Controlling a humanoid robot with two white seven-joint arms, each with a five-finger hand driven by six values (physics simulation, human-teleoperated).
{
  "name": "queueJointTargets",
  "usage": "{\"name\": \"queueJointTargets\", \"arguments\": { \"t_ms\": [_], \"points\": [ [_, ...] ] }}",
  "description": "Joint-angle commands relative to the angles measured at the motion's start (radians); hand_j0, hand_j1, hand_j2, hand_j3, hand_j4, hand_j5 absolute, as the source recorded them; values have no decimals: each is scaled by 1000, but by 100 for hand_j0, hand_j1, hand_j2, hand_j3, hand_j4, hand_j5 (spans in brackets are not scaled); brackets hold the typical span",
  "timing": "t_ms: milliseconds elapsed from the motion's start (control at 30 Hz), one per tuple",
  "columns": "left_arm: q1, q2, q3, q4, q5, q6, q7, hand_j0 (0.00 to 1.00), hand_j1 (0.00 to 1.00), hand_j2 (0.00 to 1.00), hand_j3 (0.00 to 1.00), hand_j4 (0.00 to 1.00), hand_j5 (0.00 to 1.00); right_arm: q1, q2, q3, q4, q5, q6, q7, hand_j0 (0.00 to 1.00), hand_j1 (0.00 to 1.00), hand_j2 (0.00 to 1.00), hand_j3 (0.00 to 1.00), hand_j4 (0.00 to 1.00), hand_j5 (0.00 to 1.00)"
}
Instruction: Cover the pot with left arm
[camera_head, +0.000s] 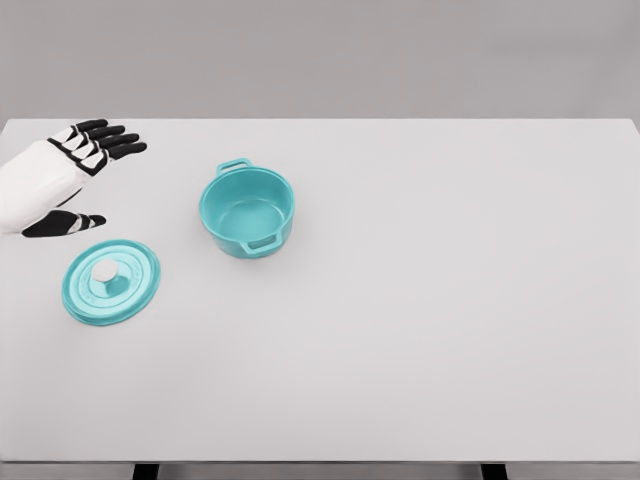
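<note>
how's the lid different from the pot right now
The lid is a flat disc with a pale knob on top; the pot is a deep open bowl with two loop handles. The lid lies nearer the left hand; the pot sits to its right, uncovered. Both are teal and rest apart on the white table.

A plain white table (420, 330) fills most of the head view, its far edge meeting a flat grey wall (320, 55) behind it, while two dark table legs (145, 470) show just below its near edge at the bottom.
</note>
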Motion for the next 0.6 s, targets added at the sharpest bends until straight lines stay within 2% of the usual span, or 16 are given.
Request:
{"name": "queueJointTargets", "arguments": {
  "t_ms": [0, 233, 300, 400, 567],
  "points": [
    [0, 1, 1, 1, 2, 0, 2, 100, 100, 100, 100, 100, 100, 0, 0, 0, 1, 0, 0, 0, 100, 100, 100, 100, 100, 100],
    [-11, 4, 11, 1, 16, 0, 2, 100, 100, 100, 100, 100, 100, 0, 0, 0, 1, 0, 0, 0, 100, 100, 100, 100, 100, 100],
    [-11, 4, 36, 2, 7, 0, 2, 100, 100, 100, 100, 100, 100, 0, 0, 0, 0, 0, 0, 0, 100, 100, 100, 100, 100, 100],
    [14, -1, 37, 16, 13, 0, 0, 100, 100, 100, 100, 100, 100, 0, 0, 0, 0, 0, 0, 0, 100, 100, 100, 100, 100, 100],
    [-12, 32, 39, 7, 35, 0, 5, 100, 100, 100, 100, 100, 100, 0, 0, 0, 0, 0, 0, 0, 100, 100, 100, 100, 100, 100]
  ]
}}
